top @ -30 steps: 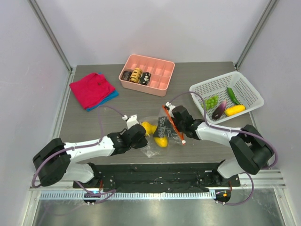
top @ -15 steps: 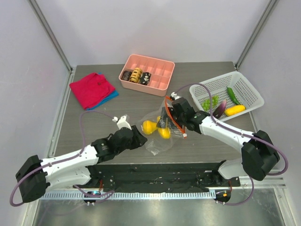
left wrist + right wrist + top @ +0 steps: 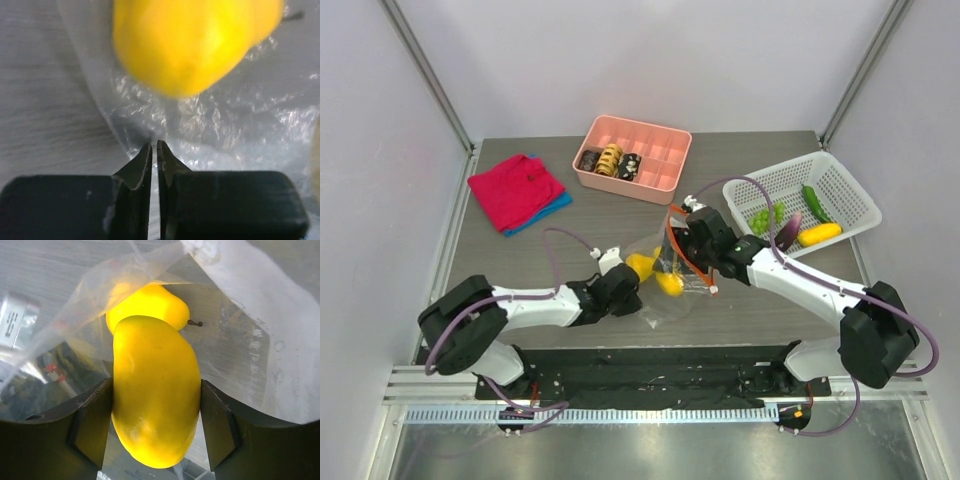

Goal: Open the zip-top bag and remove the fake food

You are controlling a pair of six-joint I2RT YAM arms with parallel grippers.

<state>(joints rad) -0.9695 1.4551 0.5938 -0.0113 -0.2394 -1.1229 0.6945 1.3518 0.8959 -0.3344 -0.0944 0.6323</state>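
The left gripper (image 3: 154, 146) has its two dark, wedge-shaped fingers pinched to a hairline slit on the crinkled edge of the zip-top bag (image 3: 225, 125). The bag's clear film lies in glossy wrinkles over the grey woodgrain table (image 3: 45, 100). Just beyond the tips, a smooth, rounded stemmed yellow piece (image 3: 190, 40) shows blurred against the film.

From the right wrist, the right gripper (image 3: 156, 420) is clamped on a mango-shaped yellow piece (image 3: 155, 385), its matte fingers touching both flanks. That piece is glossy and bulges toward the near end. Behind it and touching it sits the stemmed yellow piece (image 3: 150, 305) with its short dark stalk. The film drapes above and to both sides of the pair.

From above, the bag (image 3: 658, 305) lies crumpled mid-table between the two grippers. Its orange-red zipper strip (image 3: 669, 240) runs beside the right gripper (image 3: 682, 255), and the left gripper (image 3: 623, 285) is at its left edge. To the right, a white lattice basket (image 3: 850, 190) holds green grapes (image 3: 768, 215), a purple eggplant (image 3: 787, 233), a long green vegetable (image 3: 814, 203) and an elongated yellow piece (image 3: 819, 234). At the back stands a pink compartment tray (image 3: 665, 150). A folded red cloth (image 3: 515, 190) lies at the left.
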